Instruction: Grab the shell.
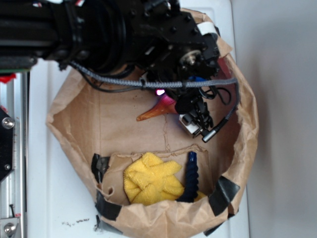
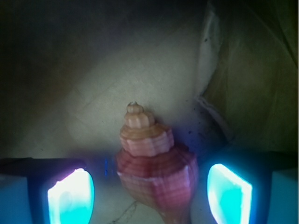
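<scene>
Shell [image 2: 154,163] dead centre between our fingers [image 2: 70,196] in the wrist view, and we like what we see. The tool [image 2: 149,196] is open, one lit pad on each side of the wide ribbed end, with a gap left on both sides, so nothing is squeezed yet. The shell lies on the brown paper floor of the bag [image 1: 124,119], its stepped spire aimed away from the wrist camera.

From the exterior view, the arm hangs low over the upper part of the bag, and the shell's [image 1: 156,111] thin orange tip pokes out to the left from under the tool [image 1: 198,121]. We judge the approach done and the line-up good; what's left is the squeeze and the lift. Whether the fingers are down far enough to catch the widest part, we can't tell for sure.

Room to move? Open paper lies to the left of the shell, and that's the easy side. To the right, the crumpled bag wall [image 1: 247,114] rises close to the tool, so a sideways drift there could snag it. The cloth [image 1: 151,181] and rope [image 1: 191,176] sit well apart, down by the near rim, out of our way. Straight up looks like the cleanest exit.
</scene>
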